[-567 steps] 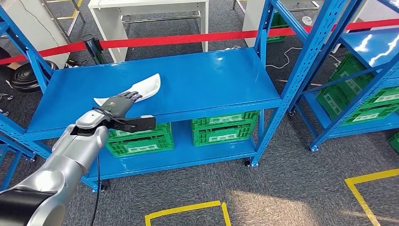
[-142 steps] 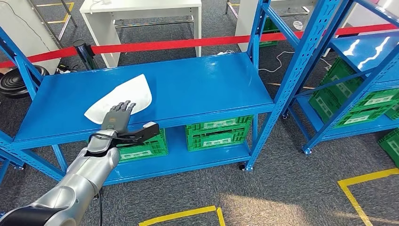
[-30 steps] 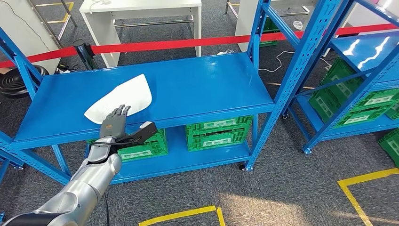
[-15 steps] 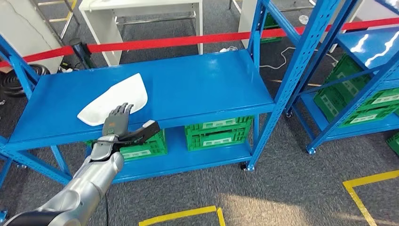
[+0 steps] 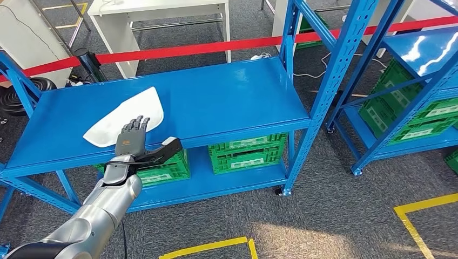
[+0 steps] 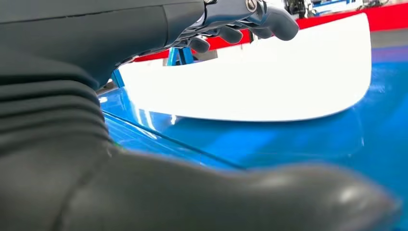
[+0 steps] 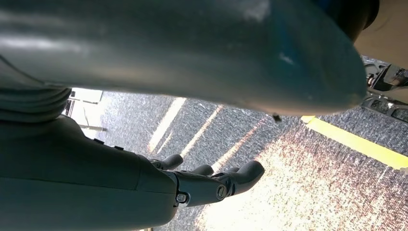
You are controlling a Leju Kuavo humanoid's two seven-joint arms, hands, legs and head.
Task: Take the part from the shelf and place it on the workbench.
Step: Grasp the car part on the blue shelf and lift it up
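The part (image 5: 125, 114) is a flat white curved panel lying on the left half of the blue shelf's top board (image 5: 227, 97). My left hand (image 5: 131, 141) reaches in over the shelf's front edge, palm down, fingers straight and apart, thumb out to the side. Its fingertips (image 5: 139, 121) lie over the part's near edge and it holds nothing. In the left wrist view the fingers (image 6: 240, 19) hover just above the white part (image 6: 269, 82). My right hand (image 7: 207, 185) hangs beside my body over the carpet, fingers loosely extended and empty.
Green crates (image 5: 248, 152) sit on the lower board. A blue upright post (image 5: 318, 102) stands at the shelf's right end, with a second blue rack (image 5: 426, 81) beyond. Behind run a red barrier tape (image 5: 216, 47) and a white table (image 5: 156, 11). Yellow floor lines (image 5: 216, 247) mark the carpet.
The whole picture has shifted slightly, so the camera moved. The part lies flatter and turned compared with the oldest frame. My left hand stays at its near edge.
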